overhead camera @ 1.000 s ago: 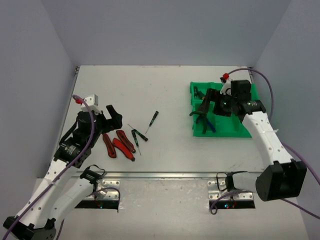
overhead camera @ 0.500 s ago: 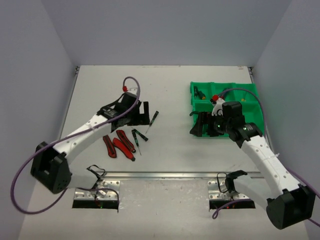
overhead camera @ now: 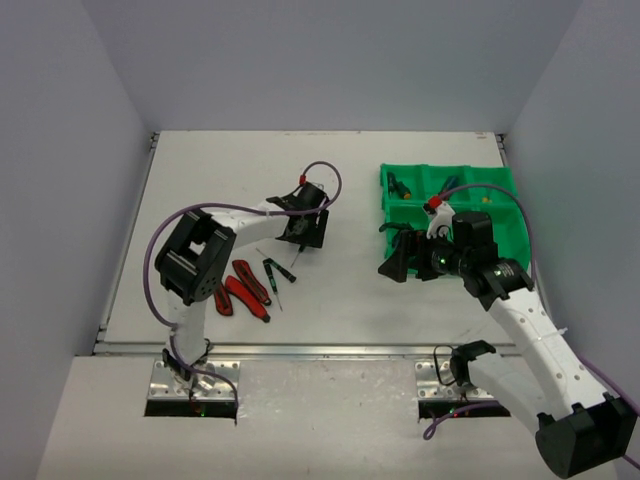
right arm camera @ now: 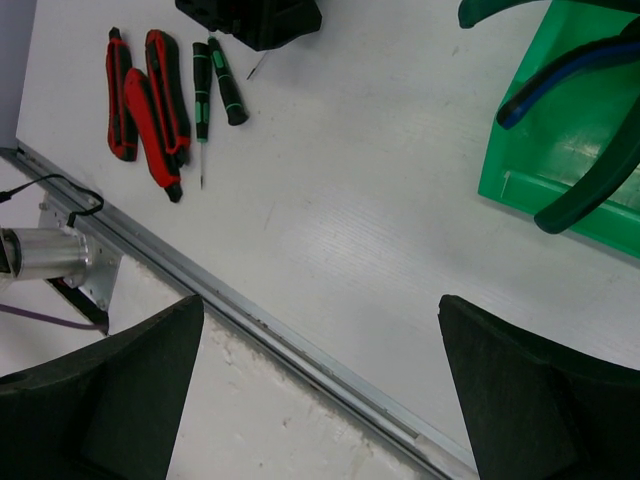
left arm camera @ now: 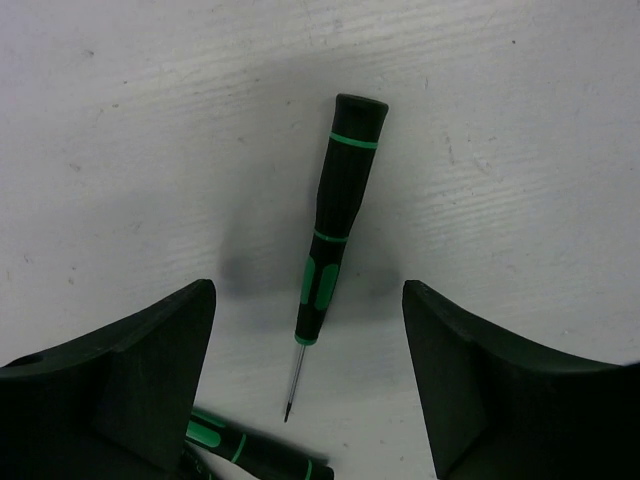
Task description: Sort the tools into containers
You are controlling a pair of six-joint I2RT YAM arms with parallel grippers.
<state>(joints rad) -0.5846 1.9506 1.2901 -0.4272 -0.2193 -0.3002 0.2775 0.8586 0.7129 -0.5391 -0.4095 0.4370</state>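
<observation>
Left pincer (left arm camera: 307, 292) spread over the counter (left arm camera: 150, 120), screwdriver (left arm camera: 340, 200) lying between its fingers, touching neither; right pincer (right arm camera: 320, 305) spread too.

A black screwdriver with green bands (left arm camera: 335, 220) lies flat, its tip pointing toward two similar screwdrivers (right arm camera: 215, 85). Red-handled cutters (right arm camera: 150, 95) lie side by side just beside these. Pliers with blue and dark green handles (right arm camera: 575, 75) rest in the bright green tray (right arm camera: 560, 150).
</observation>
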